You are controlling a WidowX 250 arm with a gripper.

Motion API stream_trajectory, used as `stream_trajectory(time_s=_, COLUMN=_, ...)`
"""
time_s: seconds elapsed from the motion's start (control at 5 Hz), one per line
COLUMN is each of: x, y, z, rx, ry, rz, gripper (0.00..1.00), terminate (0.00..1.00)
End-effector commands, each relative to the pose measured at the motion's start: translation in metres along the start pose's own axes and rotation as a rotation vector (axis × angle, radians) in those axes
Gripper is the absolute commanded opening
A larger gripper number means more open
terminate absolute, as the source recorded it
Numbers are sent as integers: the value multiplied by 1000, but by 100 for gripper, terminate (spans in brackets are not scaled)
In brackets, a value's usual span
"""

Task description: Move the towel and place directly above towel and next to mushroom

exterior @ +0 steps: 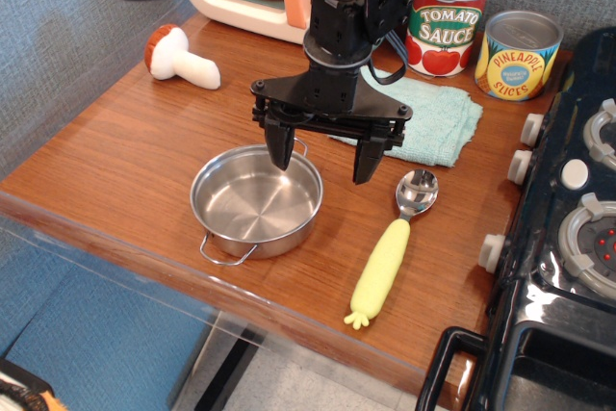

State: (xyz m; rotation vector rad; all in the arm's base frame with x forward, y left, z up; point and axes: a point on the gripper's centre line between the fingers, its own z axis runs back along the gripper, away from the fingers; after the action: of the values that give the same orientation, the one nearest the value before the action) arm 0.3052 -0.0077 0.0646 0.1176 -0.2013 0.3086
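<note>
Gripper [325, 163] first: my black two-fingered claw hangs mid-frame with its fingers spread wide and nothing between them, tips pointing down between the shiny round steel pot [256, 201] and the light teal folded terry towel [423, 118]. I read that as lined up short of the cloth, which lies flat just up and right of the fingers, partly hidden behind the claw's body, and looks untouched. Over in the upper left of the frame lies the little toy mushroom with the reddish-brown cap and thick white stem [179, 58], on its side, well apart from the towel, so I judge the carry runs leftward across the wooden tabletop [106, 161]. Pot sits lower left of that line, probably clear of it. Yellow-handled metal spoon [396, 249] lies lower right, out of the way. Two tins, red tomato sauce [447, 20] and yellow pineapple slices [518, 55], stand close behind the towel, and those I'd watch on the lift
</note>
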Motion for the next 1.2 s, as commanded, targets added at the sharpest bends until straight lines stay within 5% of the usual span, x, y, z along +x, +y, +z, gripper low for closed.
stream_trajectory(time_s=0.0, x=0, y=0, z=0, rx=0, ry=0, rz=0, gripper=100, terminate=0)
stream_trajectory(time_s=0.4, x=37, y=30, z=6, rx=-47, ry=-21, rz=160, gripper=100, terminate=0)
stream_trajectory(time_s=0.8, x=100, y=-7, z=-5, rx=-131, ry=-35, rz=177, gripper=100, terminate=0)
stream_trajectory(time_s=1.0, x=111, y=-30, z=-23, rx=-117, ry=-25, rz=141, gripper=100, terminate=0)
